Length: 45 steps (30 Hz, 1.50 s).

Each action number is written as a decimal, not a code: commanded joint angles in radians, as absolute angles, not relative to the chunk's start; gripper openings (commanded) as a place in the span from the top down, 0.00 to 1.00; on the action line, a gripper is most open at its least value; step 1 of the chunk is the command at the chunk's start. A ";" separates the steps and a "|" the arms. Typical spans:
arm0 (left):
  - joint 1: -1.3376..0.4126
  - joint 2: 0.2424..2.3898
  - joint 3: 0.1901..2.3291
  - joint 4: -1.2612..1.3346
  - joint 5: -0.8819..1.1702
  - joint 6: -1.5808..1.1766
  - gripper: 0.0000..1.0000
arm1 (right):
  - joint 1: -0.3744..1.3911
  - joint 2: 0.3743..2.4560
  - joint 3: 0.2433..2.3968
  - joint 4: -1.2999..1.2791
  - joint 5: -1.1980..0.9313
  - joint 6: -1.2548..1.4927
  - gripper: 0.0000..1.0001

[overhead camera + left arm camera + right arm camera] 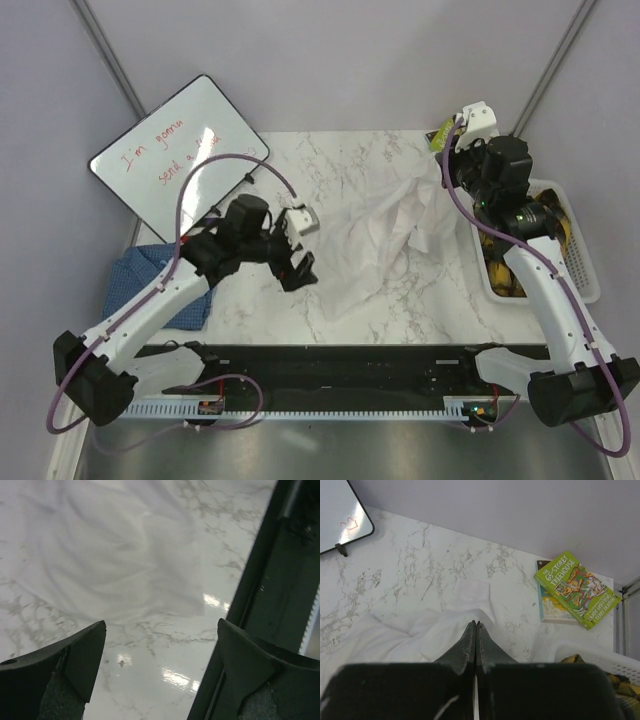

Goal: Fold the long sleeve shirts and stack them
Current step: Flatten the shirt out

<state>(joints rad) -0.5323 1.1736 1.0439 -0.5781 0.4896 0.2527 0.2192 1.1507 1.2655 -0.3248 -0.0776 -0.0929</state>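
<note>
**Marble table [400, 300] with two shirts**

One white shirt [385, 235] lies crumpled at centre, one blue shirt [135, 272] at the left edge. My left gripper [298, 268] gapes wide beside the white shirt; my right gripper [476, 626] pinches its cloth.

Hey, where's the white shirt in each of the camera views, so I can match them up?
Top external: white shirt crumpled, right of centre.
Left wrist: white shirt blurred at upper left, beyond the open left gripper.
Right wrist: white shirt at lower left, reaching the shut right gripper.
Shared landmark: the marble table top, in all three.
</note>
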 commanded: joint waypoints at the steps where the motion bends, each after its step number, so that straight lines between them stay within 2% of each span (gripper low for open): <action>1: -0.775 1.206 0.898 -0.569 0.367 0.336 0.02 | 0.207 1.137 1.328 -0.229 -0.080 -0.026 1.00; 4: -0.929 1.245 0.842 -0.473 0.224 0.314 0.03 | 0.206 1.126 1.328 -0.232 -0.069 -0.031 1.00; 11: -1.078 1.408 0.874 -0.328 -0.064 0.265 0.23 | 0.207 1.101 1.321 -0.244 -0.069 -0.049 1.00; 14: -1.121 1.437 0.867 -0.281 -0.081 0.245 0.26 | 0.207 1.100 1.319 -0.247 -0.069 -0.051 1.00; 22: -1.177 1.571 0.910 -0.224 -0.127 0.195 0.25 | 0.206 1.108 1.327 -0.244 -0.064 -0.054 1.00; 24: -1.174 1.609 0.920 -0.218 -0.202 0.187 0.37 | 0.206 1.112 1.331 -0.244 -0.061 -0.054 1.00; 25: -1.169 1.609 0.926 -0.219 -0.222 0.192 0.46 | 0.206 1.112 1.333 -0.241 -0.060 -0.054 1.00; 26: -1.163 1.600 0.925 -0.218 -0.238 0.193 0.66 | 0.204 1.112 1.335 -0.241 -0.057 -0.057 1.00; 29: -1.132 1.508 0.920 -0.261 -0.255 0.207 0.92 | 0.204 1.106 1.341 -0.248 -0.049 -0.063 1.00; 30: -1.102 1.476 0.922 -0.306 -0.261 0.213 0.97 | 0.203 1.098 1.342 -0.249 -0.048 -0.069 1.00; 38: -0.763 1.070 1.115 -0.650 -0.003 0.314 0.98 | 0.180 1.037 1.379 -0.267 -0.041 -0.078 1.00; 41: -0.704 0.979 1.179 -0.741 0.026 0.396 0.98 | 0.170 1.008 1.407 -0.281 -0.034 -0.080 1.00; 45: -0.667 0.896 1.296 -0.827 -0.067 0.387 0.98 | 0.166 0.942 1.475 -0.339 -0.024 -0.092 1.00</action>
<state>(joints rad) -0.6937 0.9493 1.1973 -0.6582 -0.0490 0.3286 0.1719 1.0275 1.3693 -0.3256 -0.0444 -0.0757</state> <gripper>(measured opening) 0.026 0.008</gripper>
